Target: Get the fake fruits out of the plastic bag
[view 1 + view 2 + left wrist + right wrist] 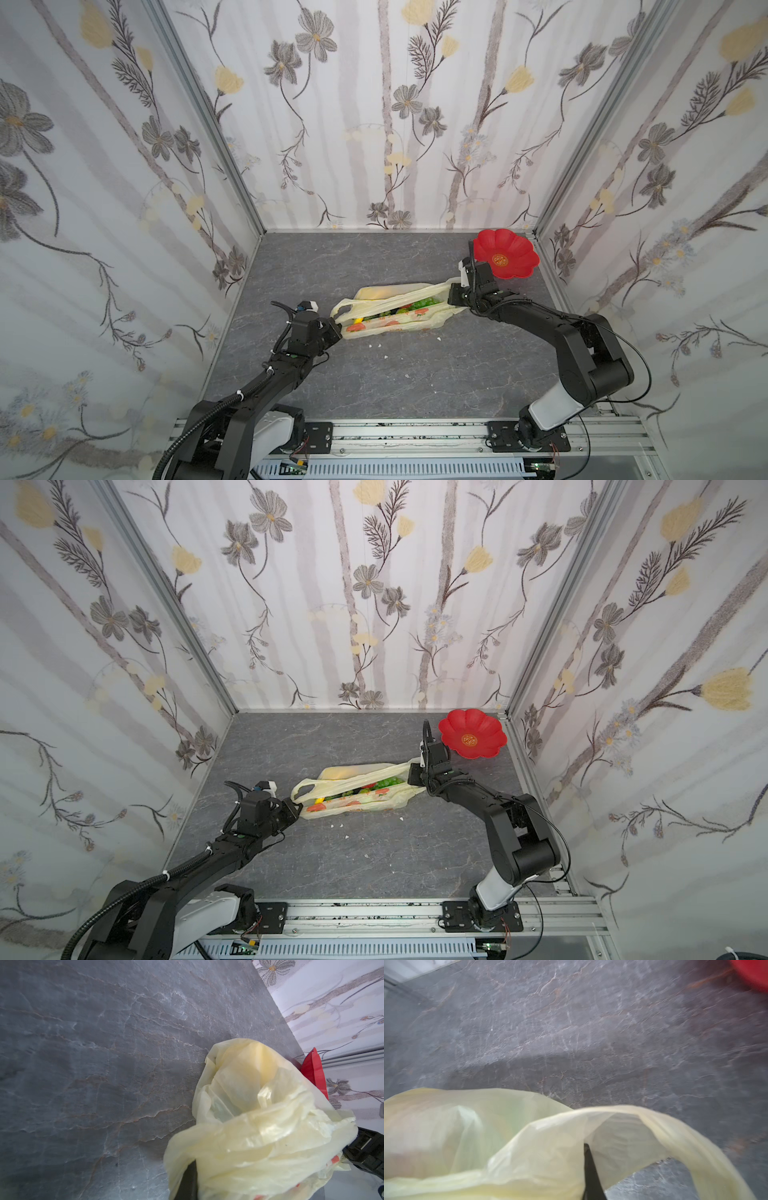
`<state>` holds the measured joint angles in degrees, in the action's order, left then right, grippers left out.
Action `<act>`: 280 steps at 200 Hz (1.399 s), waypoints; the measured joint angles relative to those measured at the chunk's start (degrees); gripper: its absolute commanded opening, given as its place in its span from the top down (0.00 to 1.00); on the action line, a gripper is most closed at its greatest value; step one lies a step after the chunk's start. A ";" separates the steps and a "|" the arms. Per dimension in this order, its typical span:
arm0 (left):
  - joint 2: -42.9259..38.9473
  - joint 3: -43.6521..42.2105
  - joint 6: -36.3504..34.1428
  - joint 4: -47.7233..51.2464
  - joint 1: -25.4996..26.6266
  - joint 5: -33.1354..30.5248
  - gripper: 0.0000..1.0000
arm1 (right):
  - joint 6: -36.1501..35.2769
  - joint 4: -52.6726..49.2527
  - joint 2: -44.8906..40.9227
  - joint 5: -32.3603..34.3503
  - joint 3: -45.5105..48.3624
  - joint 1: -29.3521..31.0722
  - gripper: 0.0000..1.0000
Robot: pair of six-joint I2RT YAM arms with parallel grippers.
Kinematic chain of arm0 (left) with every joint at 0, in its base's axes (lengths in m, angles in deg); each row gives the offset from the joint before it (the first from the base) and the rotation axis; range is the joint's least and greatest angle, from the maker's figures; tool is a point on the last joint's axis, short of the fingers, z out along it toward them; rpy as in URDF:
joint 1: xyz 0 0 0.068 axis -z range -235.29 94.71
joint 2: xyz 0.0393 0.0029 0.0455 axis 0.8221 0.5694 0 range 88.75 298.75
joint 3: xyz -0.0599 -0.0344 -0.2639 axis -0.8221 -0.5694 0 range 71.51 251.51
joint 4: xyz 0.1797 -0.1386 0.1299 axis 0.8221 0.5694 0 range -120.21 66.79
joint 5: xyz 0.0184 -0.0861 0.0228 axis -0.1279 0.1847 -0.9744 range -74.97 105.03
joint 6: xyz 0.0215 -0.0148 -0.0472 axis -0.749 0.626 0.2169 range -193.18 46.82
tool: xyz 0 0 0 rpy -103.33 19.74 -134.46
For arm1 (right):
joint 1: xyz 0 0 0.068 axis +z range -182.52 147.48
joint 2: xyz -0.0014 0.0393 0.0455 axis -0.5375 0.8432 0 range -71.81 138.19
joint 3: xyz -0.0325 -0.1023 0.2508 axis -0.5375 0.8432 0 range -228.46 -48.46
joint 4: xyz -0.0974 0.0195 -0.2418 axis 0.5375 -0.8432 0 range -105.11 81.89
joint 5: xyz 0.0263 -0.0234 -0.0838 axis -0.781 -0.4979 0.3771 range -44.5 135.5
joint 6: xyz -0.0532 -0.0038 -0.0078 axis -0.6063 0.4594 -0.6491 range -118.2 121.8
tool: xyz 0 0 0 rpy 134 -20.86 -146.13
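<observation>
The pale-yellow plastic bag [390,322] [353,806] lies on its side mid-table, stretched between my two grippers. Through its open slit the fake fruits show: green grapes [424,301] [388,781], a red piece [405,309] and a bit of yellow [357,320]. A yellow fruit bulges under the film at the far side [376,294]. My left gripper [336,327] [297,806] is shut on the bag's left handle end, one dark finger [188,1182] wrapped in film. My right gripper [451,296] [412,777] is shut on the right handle loop, its finger [590,1172] pinching plastic.
A red flower-shaped plate [505,253] [471,733] stands in the far right corner, just behind the right wrist. Small white crumbs [376,345] dot the grey stone-patterned table in front of the bag. Flowered walls close in three sides.
</observation>
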<state>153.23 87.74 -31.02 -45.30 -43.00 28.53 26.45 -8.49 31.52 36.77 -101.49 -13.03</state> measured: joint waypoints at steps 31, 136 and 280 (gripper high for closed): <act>2.36 1.90 -1.38 2.19 1.75 -0.59 0.79 | 3.17 3.13 1.73 -9.01 0.35 -2.32 1.00; -11.69 17.64 -5.51 30.18 24.94 -36.11 0.25 | 1.81 -0.35 -2.01 -7.15 -3.78 1.07 1.00; 26.05 38.01 -27.56 26.14 26.60 -38.42 0.77 | 1.25 -5.14 6.67 -3.93 -17.75 5.33 1.00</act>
<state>179.29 125.75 -58.59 -19.16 -16.40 -9.90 27.69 -13.63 38.19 32.84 -119.24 -7.70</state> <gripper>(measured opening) 0.356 0.048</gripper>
